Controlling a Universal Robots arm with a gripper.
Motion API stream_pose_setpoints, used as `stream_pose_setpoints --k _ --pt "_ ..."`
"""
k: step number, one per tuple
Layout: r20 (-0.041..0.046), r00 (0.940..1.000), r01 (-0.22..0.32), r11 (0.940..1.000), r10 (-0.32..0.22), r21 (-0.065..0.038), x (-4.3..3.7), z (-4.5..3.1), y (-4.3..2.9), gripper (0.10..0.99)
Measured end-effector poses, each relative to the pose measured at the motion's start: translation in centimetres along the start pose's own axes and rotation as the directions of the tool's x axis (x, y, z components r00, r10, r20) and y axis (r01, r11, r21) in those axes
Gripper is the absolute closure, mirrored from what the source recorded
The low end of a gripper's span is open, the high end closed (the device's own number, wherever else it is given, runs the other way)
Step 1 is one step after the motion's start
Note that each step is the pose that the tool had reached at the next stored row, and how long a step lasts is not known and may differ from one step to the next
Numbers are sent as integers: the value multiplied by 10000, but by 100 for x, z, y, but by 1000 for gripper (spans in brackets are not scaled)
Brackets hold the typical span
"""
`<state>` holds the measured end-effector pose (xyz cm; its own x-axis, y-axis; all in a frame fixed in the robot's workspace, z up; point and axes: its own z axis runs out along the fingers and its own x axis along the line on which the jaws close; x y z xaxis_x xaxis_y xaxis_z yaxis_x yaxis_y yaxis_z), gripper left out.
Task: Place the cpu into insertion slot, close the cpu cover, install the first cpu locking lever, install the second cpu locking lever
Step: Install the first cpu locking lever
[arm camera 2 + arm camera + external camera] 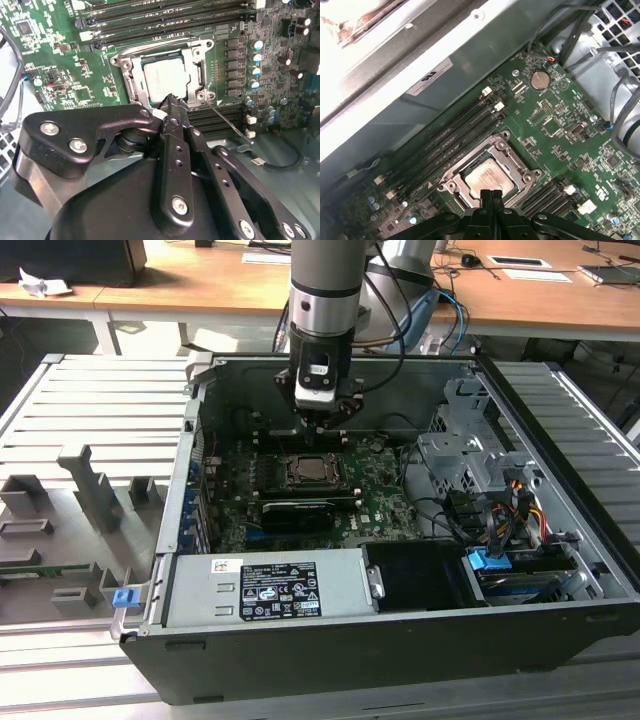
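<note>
Wooden desks [530, 305] are seen behind a grey slatted table [90, 405], on which a black computer case [330, 665] lies with its open side upward. The arm is lowered into the case, and the jaws of the gripper [322, 427] are brought together with nothing clamped between them. In both wrist views the joined tip of the gripper [172, 99] [492, 194] is placed over one edge of the cpu [165, 79] [487, 177], just where the chip meets its metal surround; whether contact is made cannot be told. The cpu is a small flat square with a dull silver-grey top, and it is seated level in the insertion slot [200, 75]. The cpu cover [129, 75] [472, 162], a thin silver frame, is laid flat around the chip, which shows through its cut-out centre. From one corner of the frame a thin wire locking lever [222, 119] is run out aslant over the board; whether it is latched cannot be told. Long black memory slots [450, 142] are ranged beside the socket on the green motherboard [560, 145]. Farther out, a black expansion card [297, 512], a grey power supply box [265, 590] and a bundle of cables [500, 510] are housed.
</note>
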<state>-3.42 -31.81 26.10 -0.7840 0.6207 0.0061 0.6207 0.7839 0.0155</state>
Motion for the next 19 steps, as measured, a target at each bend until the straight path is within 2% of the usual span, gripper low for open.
stream_pose_setpoints --k 3,12,19 --pt "-5 9994 335 9994 -335 2 0 0 0 980" --pt "-13 9962 867 9962 -867 5 0 0 0 980" --pt "-23 9901 1404 9901 -1404 7 0 0 0 980"
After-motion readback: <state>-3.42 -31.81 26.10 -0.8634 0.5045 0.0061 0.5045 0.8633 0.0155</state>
